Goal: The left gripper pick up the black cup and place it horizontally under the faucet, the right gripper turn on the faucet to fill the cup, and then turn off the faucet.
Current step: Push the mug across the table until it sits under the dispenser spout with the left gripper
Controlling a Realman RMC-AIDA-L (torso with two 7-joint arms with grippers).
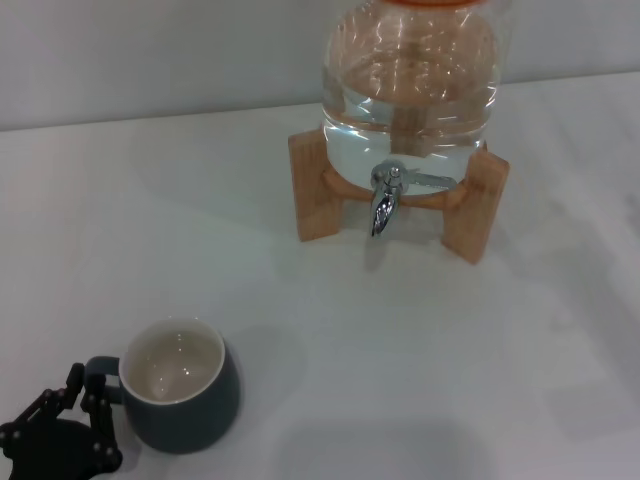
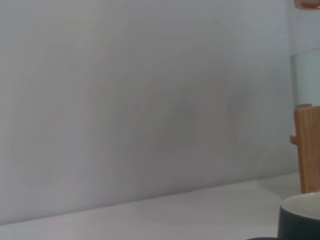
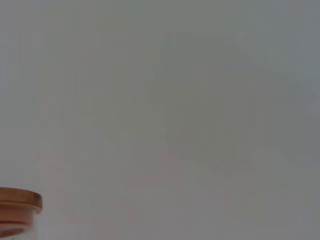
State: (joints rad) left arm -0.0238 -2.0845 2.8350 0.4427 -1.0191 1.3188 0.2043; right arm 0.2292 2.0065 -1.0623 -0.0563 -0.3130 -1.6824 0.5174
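**One cup at the near corner, faucet well away**

One step is in hand, by my reading: the pick-up. The left tool sits at the near left corner of the worktop, its black fingers either side of the small loop handle of the black cup. They look close to the handle, but whether they are pressing on it or only bracketing it I cannot tell.

The cup stands upright on the worktop, cream inside showing and apparently empty, handle turned toward the left tool. The left wrist view catches only its rim at the frame edge. The faucet is well apart from the cup, farther back and to the right, spout pointing down. It is mounted on a clear jar holding water, on a wooden stand. No water is running from the spout.

The right tool is not in view; its wrist camera sees only a wall and the jar's copper-coloured lid.

Next comes a lift and a carry across to set the cup directly below the spout.
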